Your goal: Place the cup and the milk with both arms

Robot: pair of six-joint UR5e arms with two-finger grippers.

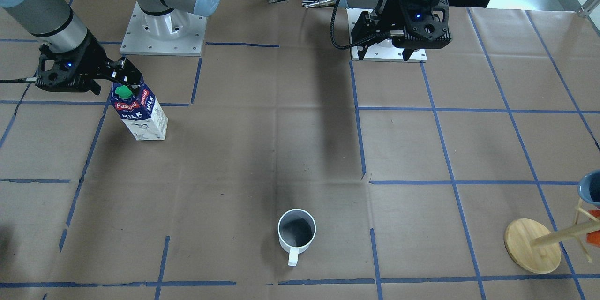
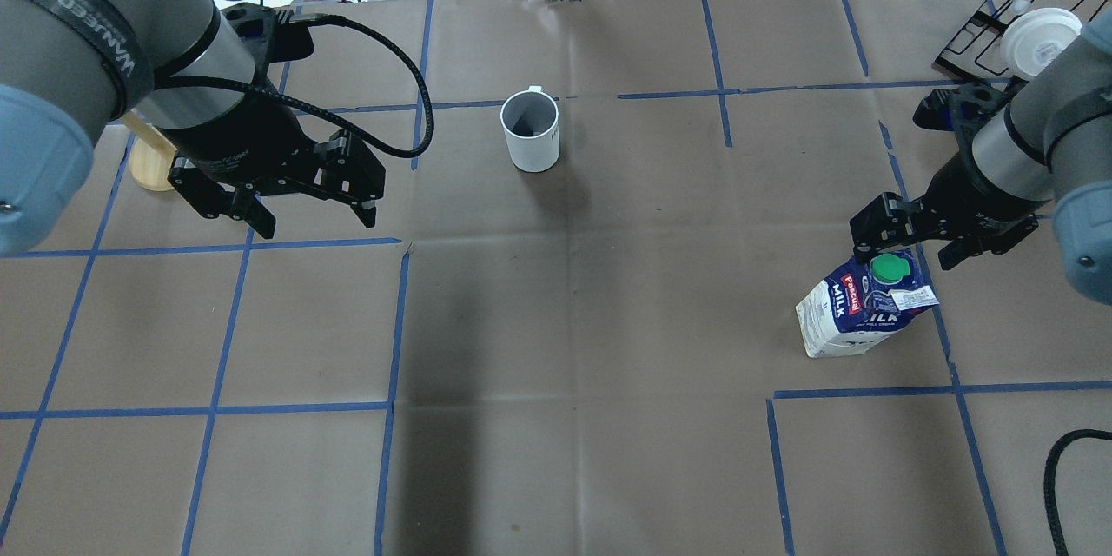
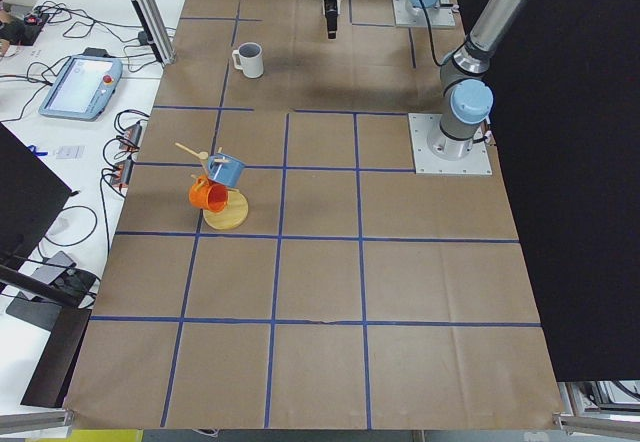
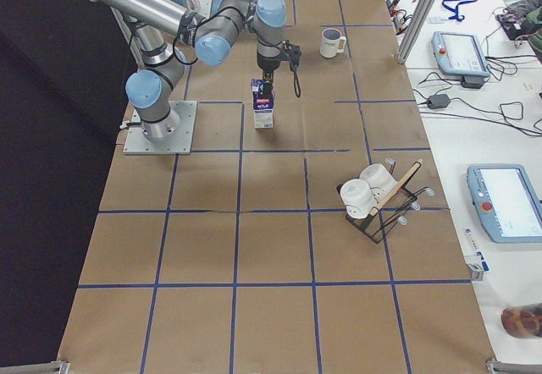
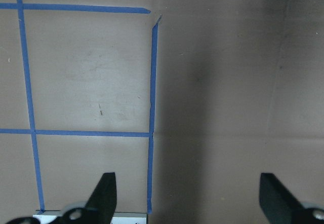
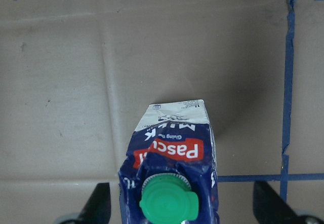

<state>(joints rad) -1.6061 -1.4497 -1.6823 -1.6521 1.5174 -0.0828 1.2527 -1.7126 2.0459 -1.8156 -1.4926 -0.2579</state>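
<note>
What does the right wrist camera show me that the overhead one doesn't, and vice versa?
Only right wrist: the close view down between the right gripper's black fingers, wide open, straddling the top of the blue-and-white gable-top milk carton with round green cap. Only overhead: the white ceramic mug with dark grey interior, upright, and the open left gripper over bare paper. Both: that carton, upright beside a blue tape line.
</note>
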